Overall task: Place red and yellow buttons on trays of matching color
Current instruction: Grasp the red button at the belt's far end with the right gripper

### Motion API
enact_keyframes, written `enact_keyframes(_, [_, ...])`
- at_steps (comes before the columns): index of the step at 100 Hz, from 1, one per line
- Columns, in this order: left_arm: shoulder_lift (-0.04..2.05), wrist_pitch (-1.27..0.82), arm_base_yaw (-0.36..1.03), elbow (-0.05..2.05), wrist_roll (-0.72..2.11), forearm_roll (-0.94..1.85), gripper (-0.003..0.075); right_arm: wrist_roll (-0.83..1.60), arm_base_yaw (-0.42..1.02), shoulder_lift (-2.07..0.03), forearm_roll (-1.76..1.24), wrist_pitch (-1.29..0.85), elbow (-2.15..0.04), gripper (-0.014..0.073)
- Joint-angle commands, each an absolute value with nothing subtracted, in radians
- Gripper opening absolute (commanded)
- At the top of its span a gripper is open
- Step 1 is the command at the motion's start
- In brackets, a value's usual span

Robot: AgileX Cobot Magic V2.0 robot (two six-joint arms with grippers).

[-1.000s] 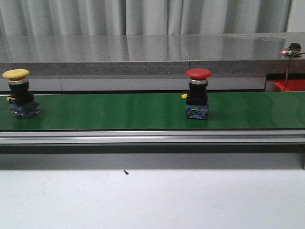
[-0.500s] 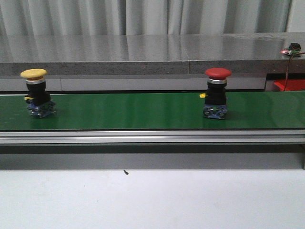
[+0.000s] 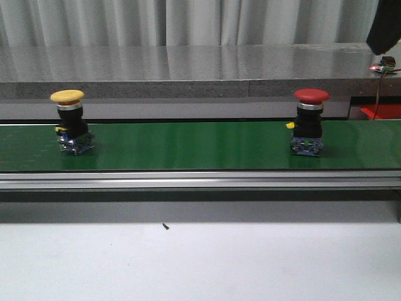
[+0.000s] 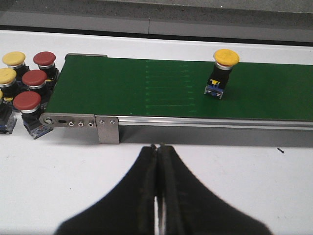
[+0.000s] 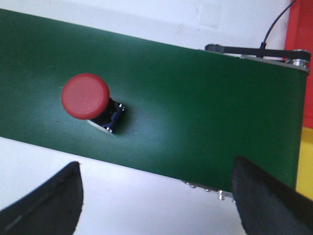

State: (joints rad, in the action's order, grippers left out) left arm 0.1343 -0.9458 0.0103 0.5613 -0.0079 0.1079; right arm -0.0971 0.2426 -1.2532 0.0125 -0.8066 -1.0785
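Two claws: right (image 5: 156, 196) wide open, left (image 4: 159, 196) closed, both empty.

L end effector (image 4: 157, 186) fingers pressed together – R end effector (image 5: 156, 196) spread wide.

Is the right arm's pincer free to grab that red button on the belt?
Probably yes: the right pincer is open above the belt, and nothing stands between it and the red button.

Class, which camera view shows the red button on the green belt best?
The front view: the red button stands in full side profile, cap, black body and blue base all visible. The right wrist view looks down on it, so the cap hides most of it. The left wrist view misses it.
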Motion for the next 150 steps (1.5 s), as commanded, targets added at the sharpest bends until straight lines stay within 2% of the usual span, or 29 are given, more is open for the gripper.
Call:
enact_keyframes(1, [0.148,-0.874,0.017,0.585,-0.007,0.121,-0.0020,-0.082,0.244,-1.300,-0.006,-0.835,-1.172,0.0624])
enact_keyframes(32, [0.148,-0.874,0.017,0.585,-0.007,0.121,-0.0020,-0.057,0.244,-1.510,-0.053,-1.019,-1.368,0.0624])
enact_keyframes(59, [0.148,-0.874,0.017,0.585,-0.007,0.121,-0.0020,-0.057,0.241,-1.630,-0.053,-1.012,-1.440,0.0619])
enact_keyframes(66, [0.148,-0.874,0.017,0.585,-0.007,0.121,-0.0020,-0.058,0.230,-1.649,-0.050,-1.001,-1.441,0.0570])
enact_keyframes(83, [0.148,-0.874,0.017,0.585,-0.007,0.121,-0.0020,-0.058,0.200,-1.674,-0.048,-0.987,-1.441,0.0337])
enact_keyframes(95, [0.148,-0.874,0.017,0.585,-0.007,0.121,-0.0020,-0.058,0.186,-1.676,-0.048,-0.982,-1.441,0.0249])
enact_keyframes(121, [0.148,-0.874,0.017,0.585,-0.007,0.121,-0.0020,-0.057,0.166,-1.641,-0.012,-0.974,-1.460,0.0238])
enact_keyframes(150, [0.148,-0.874,0.017,0.585,-0.007,0.121,-0.0020,-0.040,-0.040,-1.629,0.000,-0.987,-1.536,0.0237])
